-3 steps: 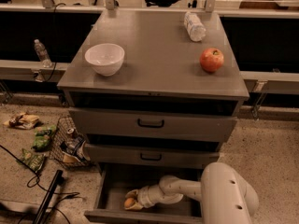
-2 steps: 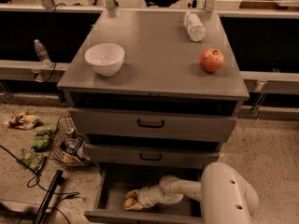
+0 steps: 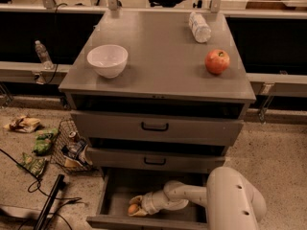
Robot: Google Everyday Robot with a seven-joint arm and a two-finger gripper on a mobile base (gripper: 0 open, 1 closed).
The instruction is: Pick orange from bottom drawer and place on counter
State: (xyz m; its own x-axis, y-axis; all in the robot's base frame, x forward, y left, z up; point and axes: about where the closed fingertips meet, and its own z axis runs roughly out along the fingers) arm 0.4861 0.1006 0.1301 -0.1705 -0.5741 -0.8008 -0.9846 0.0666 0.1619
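Observation:
The bottom drawer (image 3: 115, 186) of the grey cabinet is pulled open. The small orange (image 3: 132, 208) lies on its floor at the front left. My gripper (image 3: 134, 206) reaches into the drawer from the right, low over the floor, with its two pale fingers on either side of the orange. The white arm comes in from the lower right. The counter (image 3: 158, 66) is the flat grey top of the cabinet, above the two upper drawers.
On the counter stand a white bowl (image 3: 107, 60) at the left, a red apple (image 3: 217, 61) at the right and a lying water bottle (image 3: 199, 27) at the back right. A wire basket of packets (image 3: 72, 147), snack bags and black cables lie on the floor to the left.

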